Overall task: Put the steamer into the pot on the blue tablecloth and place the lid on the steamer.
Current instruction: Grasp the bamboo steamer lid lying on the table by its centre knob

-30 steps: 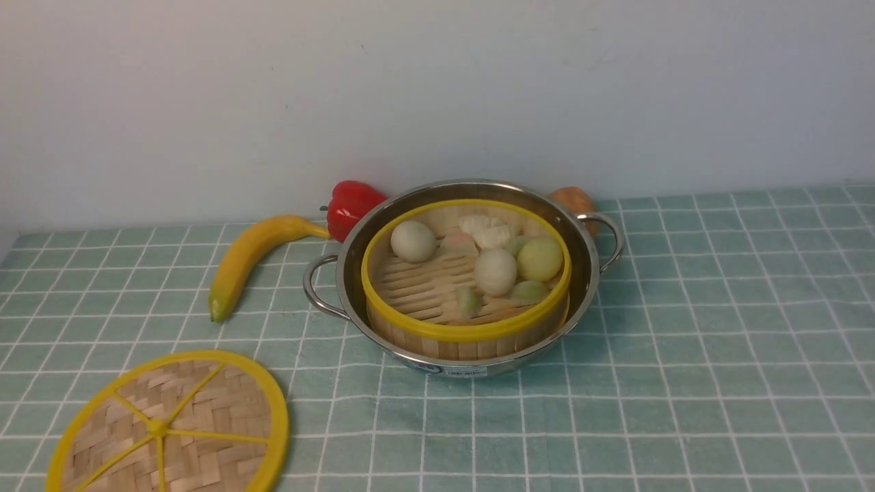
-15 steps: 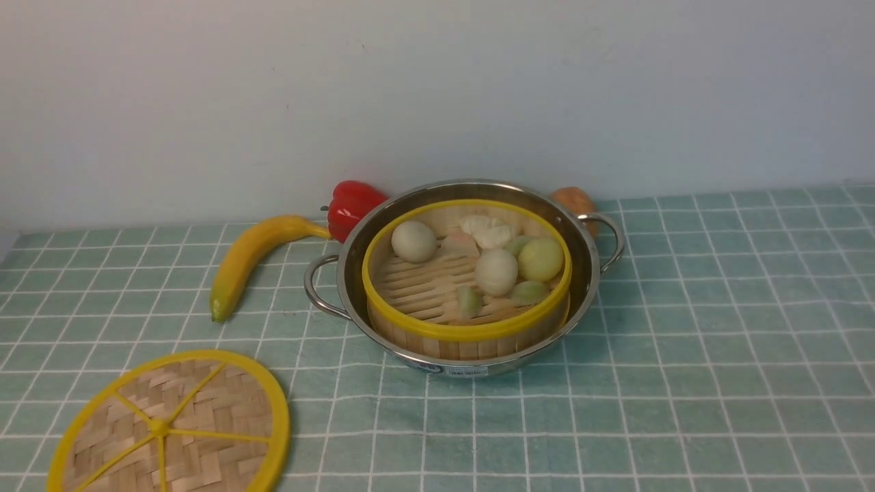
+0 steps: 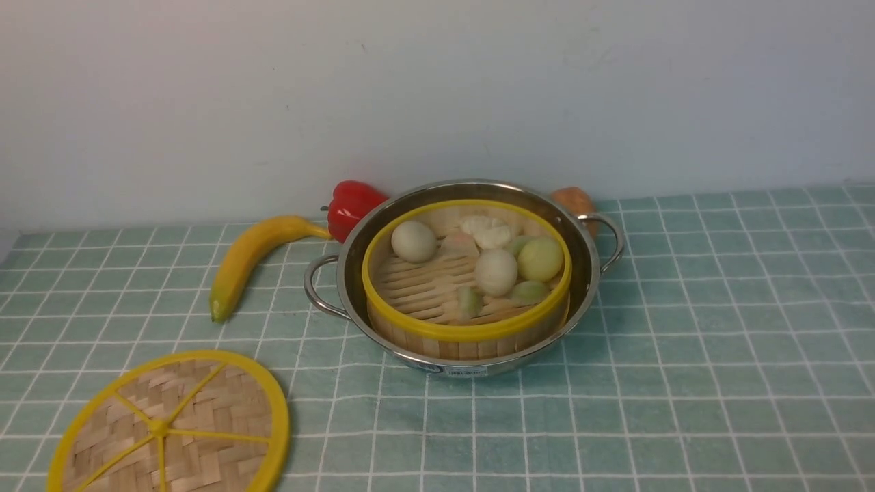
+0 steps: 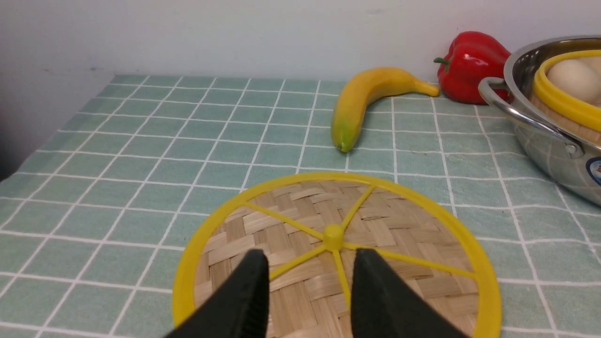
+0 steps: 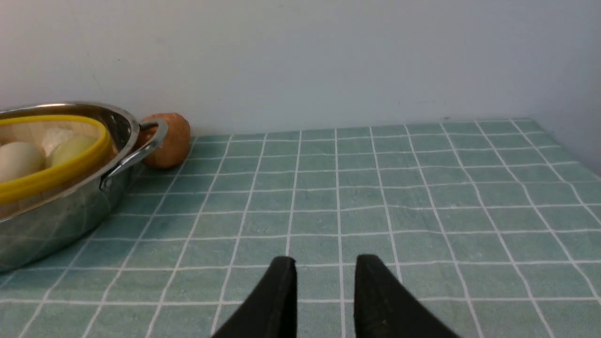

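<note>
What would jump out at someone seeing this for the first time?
Probably the shiny pot in the middle, with a yellow-rimmed steamer of toy buns inside. Next, the woven lid lying flat at the near left. Behind it, a bright banana points towards a red pepper.

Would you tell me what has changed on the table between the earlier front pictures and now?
Nothing visibly changed in the front view. The steamer sits in the pot as before, the lid lies on the cloth where it was, and the banana and red pepper kept their places.
</note>
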Controlling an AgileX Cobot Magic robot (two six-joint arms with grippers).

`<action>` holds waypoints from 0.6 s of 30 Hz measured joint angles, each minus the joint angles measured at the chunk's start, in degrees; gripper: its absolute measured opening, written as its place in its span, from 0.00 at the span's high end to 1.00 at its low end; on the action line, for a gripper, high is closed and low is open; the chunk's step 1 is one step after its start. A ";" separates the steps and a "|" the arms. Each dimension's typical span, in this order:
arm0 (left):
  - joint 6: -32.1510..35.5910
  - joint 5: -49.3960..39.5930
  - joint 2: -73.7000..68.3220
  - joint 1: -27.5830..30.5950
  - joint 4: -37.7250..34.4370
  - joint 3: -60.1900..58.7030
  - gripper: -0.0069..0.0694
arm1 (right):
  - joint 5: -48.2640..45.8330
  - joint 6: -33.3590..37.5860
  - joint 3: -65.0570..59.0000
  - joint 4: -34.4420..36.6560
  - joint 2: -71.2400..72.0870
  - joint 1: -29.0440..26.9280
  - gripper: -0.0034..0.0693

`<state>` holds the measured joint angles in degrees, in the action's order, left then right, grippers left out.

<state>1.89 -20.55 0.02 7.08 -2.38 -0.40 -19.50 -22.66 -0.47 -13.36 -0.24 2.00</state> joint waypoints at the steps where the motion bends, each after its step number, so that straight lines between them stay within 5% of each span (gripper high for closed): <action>1: 0.00 0.00 0.00 0.00 0.00 0.00 0.59 | -0.10 0.59 0.00 0.00 0.00 0.00 0.67; 18: 0.00 0.00 0.00 0.00 0.00 0.00 0.59 | -0.16 4.85 -0.01 1.34 0.00 0.00 0.62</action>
<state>1.89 -20.55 0.02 7.08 -2.38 -0.40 -19.66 -17.81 -0.48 -12.02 -0.24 2.00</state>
